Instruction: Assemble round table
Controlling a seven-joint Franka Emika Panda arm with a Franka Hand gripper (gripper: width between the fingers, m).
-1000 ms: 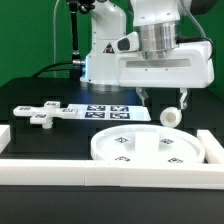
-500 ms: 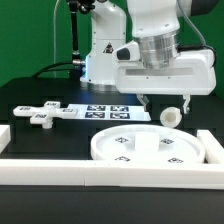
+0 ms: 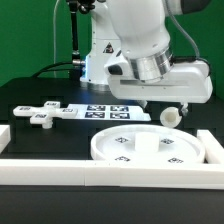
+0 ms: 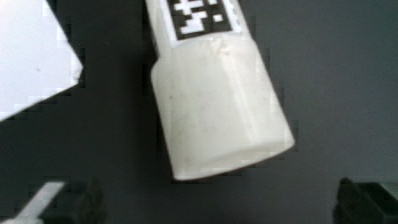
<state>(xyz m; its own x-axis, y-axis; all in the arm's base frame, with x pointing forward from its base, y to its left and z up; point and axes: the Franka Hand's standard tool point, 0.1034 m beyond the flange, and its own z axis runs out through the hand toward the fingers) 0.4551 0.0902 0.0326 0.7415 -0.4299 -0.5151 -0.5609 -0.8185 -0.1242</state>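
Nearest the exterior camera runs a white wall, and just behind it the disc lies flat on the black table, tags up. Beyond the disc, toward the exterior view's right, the leg lies on its side, apart from the disc's rim, with a round end facing the camera. Behind the disc's left part is the marker board, and farther to the exterior view's left lies the foot, well apart from the disc. The gripper hangs above the leg, beyond the disc's far rim, with its fingers spread wide and nothing held. In the wrist view the leg lies lengthwise on the table, its tagged part away from the gripper. Its plain end stops just short of the gap between the fingertips, roughly midway between them and touching neither.
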